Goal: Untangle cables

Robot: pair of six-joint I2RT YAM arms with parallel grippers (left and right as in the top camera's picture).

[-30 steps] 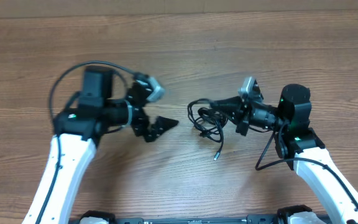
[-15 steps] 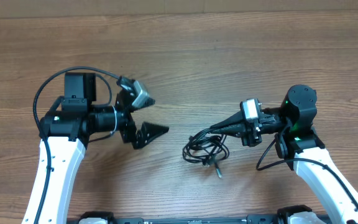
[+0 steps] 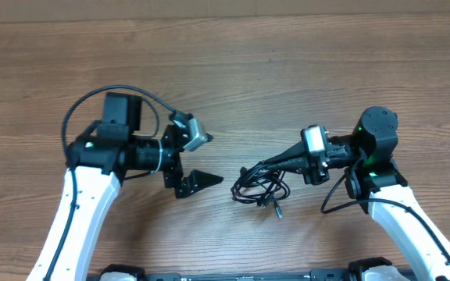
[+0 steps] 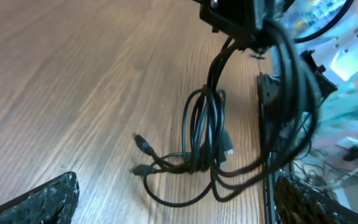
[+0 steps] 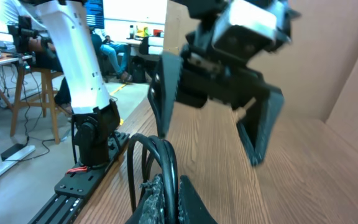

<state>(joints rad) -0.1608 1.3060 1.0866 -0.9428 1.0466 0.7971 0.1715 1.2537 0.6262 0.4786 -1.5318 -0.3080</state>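
The cables are thin black cords looped in a small tangled bundle hanging above the wooden table, with a plug tip trailing toward the front edge. My right gripper is shut on a strand at the top of the bundle, and the cords arch up out of its pinched fingers. My left gripper is open to the left of the bundle, facing it and not touching it. In the left wrist view the bundle hangs from the right gripper, with two plug tips dangling in the air ahead of my open gripper.
A black mounting rail runs along the table's front edge. The left arm's white base and its open gripper fill the right wrist view. Bare wood lies behind both arms.
The right gripper carried the bundle toward the front edge and now holds still. The left gripper drew back left, then moved right again toward the bundle, open throughout.
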